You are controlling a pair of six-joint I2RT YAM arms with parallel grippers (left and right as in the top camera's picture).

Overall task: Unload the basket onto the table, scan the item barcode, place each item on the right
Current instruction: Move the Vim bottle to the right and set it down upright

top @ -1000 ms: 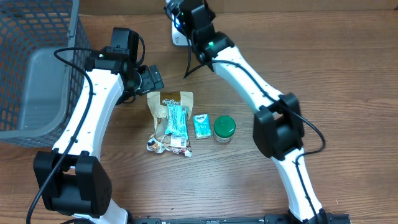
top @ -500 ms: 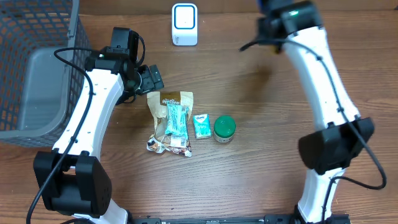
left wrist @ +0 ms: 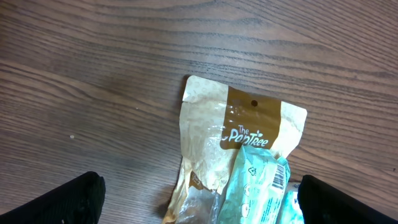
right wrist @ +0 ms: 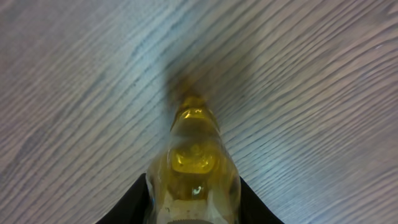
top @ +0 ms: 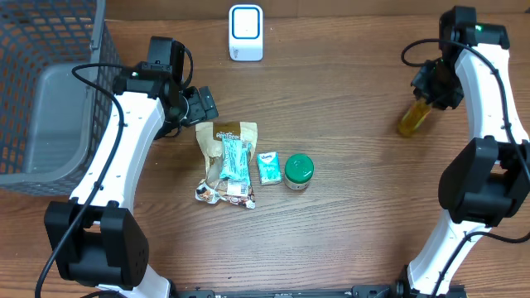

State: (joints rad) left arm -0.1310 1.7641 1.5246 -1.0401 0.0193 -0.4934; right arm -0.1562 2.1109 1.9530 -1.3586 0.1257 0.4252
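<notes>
Overhead view: right gripper (top: 427, 89) is clenched on a translucent yellow-amber plastic bottle (top: 412, 119), tilted at upper right of the frame, well apart from the white box-shaped scanner (top: 246, 33) at top centre; left gripper (top: 200, 105) hangs released beside a brown snack pouch (top: 225, 132) on the wooden surface (top: 348, 223)

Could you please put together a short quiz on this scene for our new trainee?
1. True or false: the right tool is shut on the yellow bottle.
2. The green-lidded jar on the table is: A) upright with its lid on; B) lying on its side; C) upright with its lid off.
3. What lies on top of the brown pouch?

Key: 1 true; 2 A; 3 the teal packet.
</notes>
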